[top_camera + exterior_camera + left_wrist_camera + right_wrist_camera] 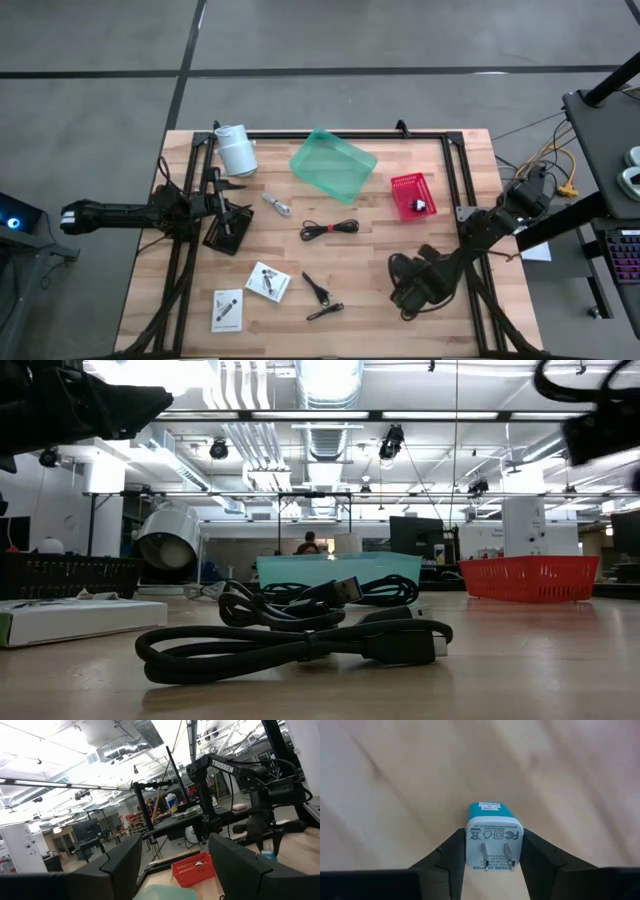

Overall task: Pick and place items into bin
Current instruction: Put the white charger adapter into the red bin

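The teal bin (pixel 333 163) sits at the far middle of the table, also in the low view (pixel 340 568). Loose on the wood lie a black coiled cable (pixel 330 230), a light grey coiled cable, two white packets (pixel 267 282) (pixel 227 310) and short black cables (pixel 318 290). My right gripper (pixel 405 292) points down at the near right, shut on a teal-and-white charger plug (pixel 492 827). My left gripper (pixel 172 845) is open and holds nothing; it hangs level at the left (pixel 232 197), above a black slotted basket. My right gripper pinches the charger plug between its two fingers (pixel 447 855), one on each side of the white body near the pronged end (pixel 470 850). It comes from above, pointing down. The prongs face up toward the wrist and the teal end (pixel 490 810) points at the table. Whether it is lifted clear does not show.
A white cylinder (pixel 235 150) lies at the far left and a red slotted basket (pixel 412 195) sits right of the bin. A black frame (pixel 440 136) runs round the table's edges. Bare wood lies between the bin and my right gripper.
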Tool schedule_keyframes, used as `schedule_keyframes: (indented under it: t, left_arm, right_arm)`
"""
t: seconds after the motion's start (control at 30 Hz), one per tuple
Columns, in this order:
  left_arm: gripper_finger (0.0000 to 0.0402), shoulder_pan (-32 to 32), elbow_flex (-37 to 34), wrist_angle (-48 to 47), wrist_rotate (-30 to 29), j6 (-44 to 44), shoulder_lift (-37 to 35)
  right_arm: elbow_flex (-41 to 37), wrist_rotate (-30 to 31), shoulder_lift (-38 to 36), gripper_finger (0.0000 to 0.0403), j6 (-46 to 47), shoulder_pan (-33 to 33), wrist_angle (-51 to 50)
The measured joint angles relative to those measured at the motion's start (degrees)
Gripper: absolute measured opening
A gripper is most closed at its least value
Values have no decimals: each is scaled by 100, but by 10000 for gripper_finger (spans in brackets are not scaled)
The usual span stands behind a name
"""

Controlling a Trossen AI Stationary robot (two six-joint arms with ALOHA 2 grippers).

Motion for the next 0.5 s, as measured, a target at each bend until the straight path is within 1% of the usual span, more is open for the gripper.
schedule_keyframes:
  t: [0.07,0.2,0.27,0.43,0.5]
  left_arm:
    - [215,0,0,52,2,-2,5]
    - [215,-1,-2,104,2,-4,12]
    - [215,-1,-2,103,2,-7,15]
    - [215,-2,-4,114,2,-8,28]
    - [215,-2,-4,114,2,-9,28]
  right_arm:
    - [11,615,-48,136,-323,-124,24]
    - [6,1794,-87,136,-534,-507,-78]
    - [5,2021,-96,136,-548,-780,-173]
    - [-24,2092,-98,136,-571,-1578,-385]
    - [-24,2306,-118,136,-606,-1851,-385]
